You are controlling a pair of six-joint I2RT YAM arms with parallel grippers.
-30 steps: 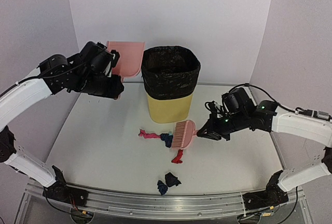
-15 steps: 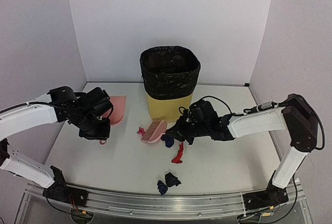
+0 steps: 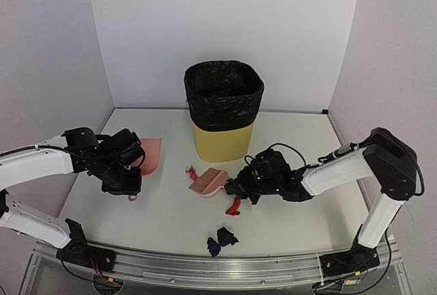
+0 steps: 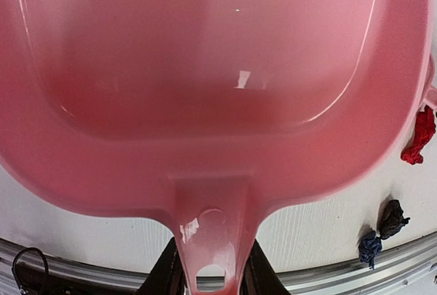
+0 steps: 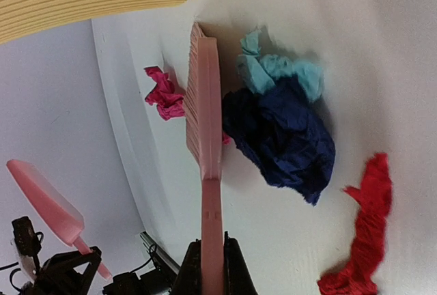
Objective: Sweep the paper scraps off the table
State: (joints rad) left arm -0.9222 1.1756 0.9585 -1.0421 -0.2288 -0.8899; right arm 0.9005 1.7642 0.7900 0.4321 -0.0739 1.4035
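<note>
- Top external view: the right gripper (image 3: 235, 187) is clamped on the pink brush (image 3: 210, 182), its arm reaching low and leftward over the table (image 3: 307, 230)
- Paper scraps (image 5: 280, 131) in navy and light blue touch the brush's side away from the dustpan (image 3: 151, 153), so it probably must come round them
- Left gripper (image 4: 212, 278) pinches the dustpan handle, well apart to the left

We log the dustpan (image 4: 218, 69) as smooth, glossy pink plastic with glare spots. The brush (image 5: 205, 117) looks like duller pink plastic. The paper scraps (image 5: 280, 138) are crumpled and matt. The table (image 3: 164, 213) is smooth matt white, its front rail (image 3: 225, 268) brushed metal, and the bin liner (image 3: 224, 100) crinkled black film.
</note>
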